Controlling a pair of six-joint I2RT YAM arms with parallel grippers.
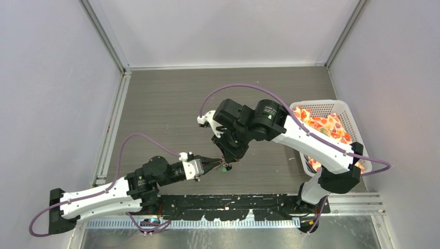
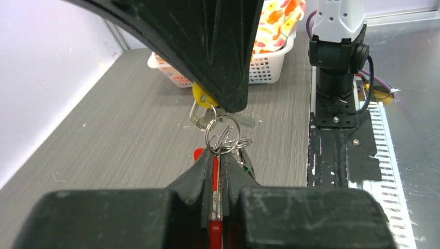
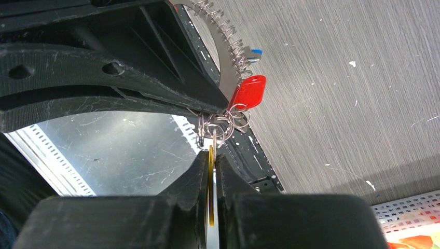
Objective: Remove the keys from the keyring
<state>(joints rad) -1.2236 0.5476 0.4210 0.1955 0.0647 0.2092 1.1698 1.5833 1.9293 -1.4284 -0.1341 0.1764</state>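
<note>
one bunch, pinched from both sides

just in from the middle of the desk's (image 1: 171, 104) near edge, the left gripper (image 1: 214, 165) reaches in from the left. its jaws are closed on the red-tagged key (image 3: 249, 92), with the red plastic pinched flat between its fingers. right at its tip hangs a knot of small split rings (image 2: 223, 136), and a green tag (image 1: 223, 168) shows just beside them. the right gripper (image 1: 227, 158) comes down on the bunch from above and behind, almost tip to tip with the left. its jaws are closed on the yellow-tagged key (image 2: 202, 97), and its own wrist view shows a thin yellow edge between its fingers. so the keys (image 1: 224, 166) sit between the two grippers, joined by the rings. the keyring (image 3: 231, 49), a thin grey coil, curves away from the bunch along the left gripper's finger, with a blue tag (image 3: 255, 51) just next to it. whether the coil touches the desk i cannot tell. farther back, against the desk's right edge, stands a white basket (image 1: 321, 102) holding a cloth (image 1: 324, 124) printed in orange and red.
</note>
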